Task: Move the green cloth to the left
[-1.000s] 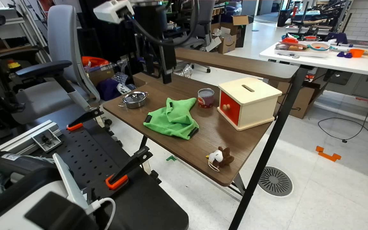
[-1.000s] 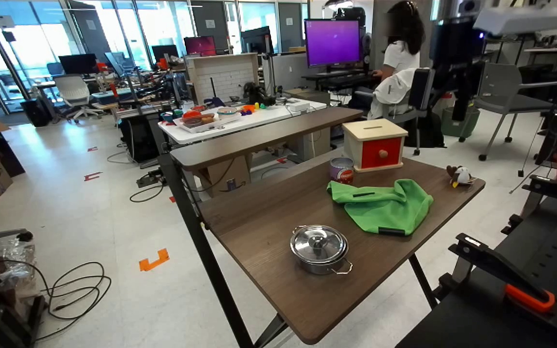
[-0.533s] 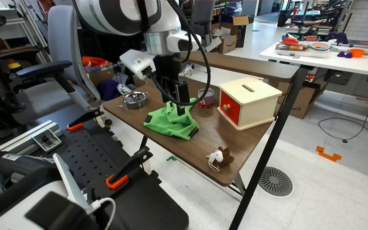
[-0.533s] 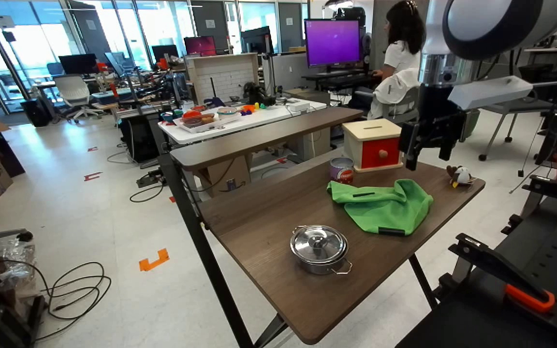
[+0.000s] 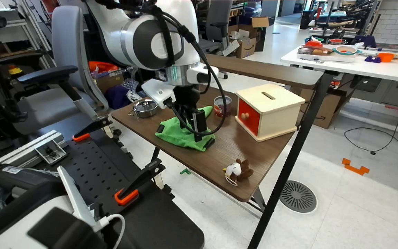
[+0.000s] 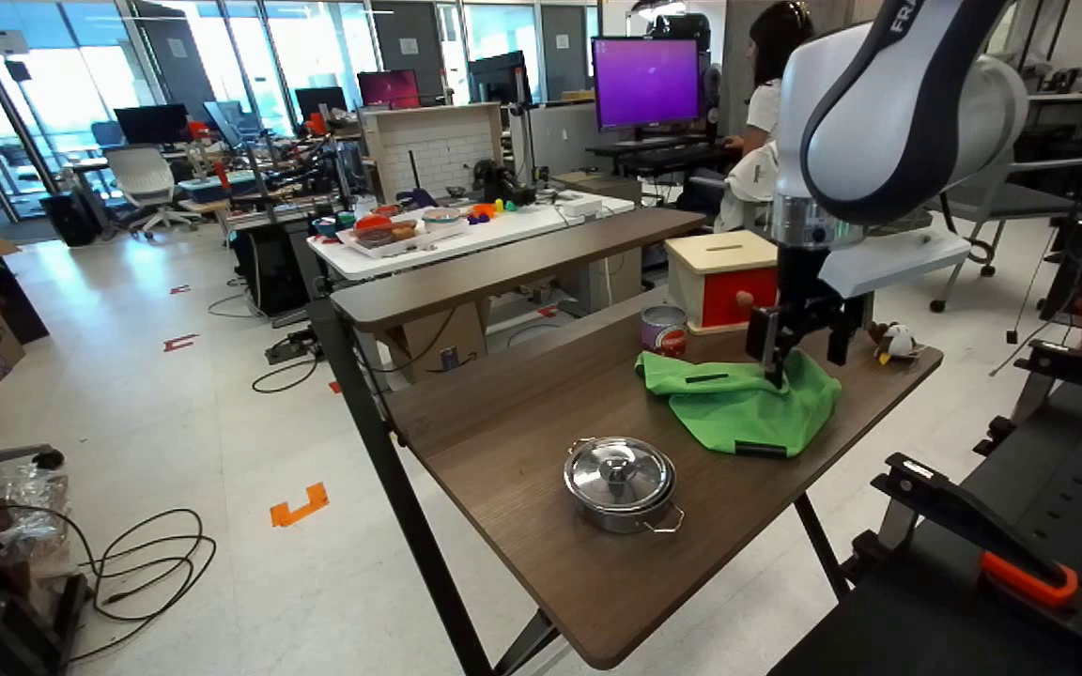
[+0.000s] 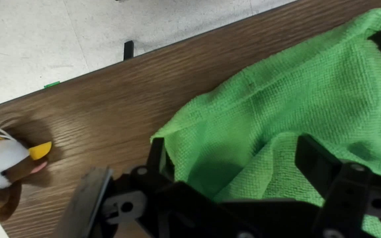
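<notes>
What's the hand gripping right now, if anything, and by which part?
Nothing is held: the hand is open, with part of the green cloth lying unpinched between its spread fingers.

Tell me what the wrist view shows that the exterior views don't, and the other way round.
Only the wrist view: the weave of the green cloth up close, and a pink patch on the plush toy.

Only the exterior views: the lidded pot, the can and the wooden box with its red front.

Shared: the gripper, the green cloth, the plush toy and the brown table.
</notes>
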Motion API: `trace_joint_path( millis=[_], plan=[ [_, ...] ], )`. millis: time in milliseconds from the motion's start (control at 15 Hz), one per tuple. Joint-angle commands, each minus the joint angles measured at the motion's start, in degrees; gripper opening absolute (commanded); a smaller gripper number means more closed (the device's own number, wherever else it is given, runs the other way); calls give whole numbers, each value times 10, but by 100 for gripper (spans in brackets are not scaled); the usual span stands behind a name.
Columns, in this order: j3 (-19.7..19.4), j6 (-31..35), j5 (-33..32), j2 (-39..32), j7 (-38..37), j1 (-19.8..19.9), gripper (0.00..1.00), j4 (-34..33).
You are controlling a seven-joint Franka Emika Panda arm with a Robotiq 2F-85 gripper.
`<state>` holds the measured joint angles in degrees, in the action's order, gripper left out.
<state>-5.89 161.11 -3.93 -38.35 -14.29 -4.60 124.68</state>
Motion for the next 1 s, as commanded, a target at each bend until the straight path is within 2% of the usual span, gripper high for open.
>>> trace_joint_path(
  millis=[0, 933],
  plan=[
    [-15, 11, 10, -54, -25, -35, 100, -48],
    [7, -14, 53, -188, -90, -113, 100, -232]
  ],
)
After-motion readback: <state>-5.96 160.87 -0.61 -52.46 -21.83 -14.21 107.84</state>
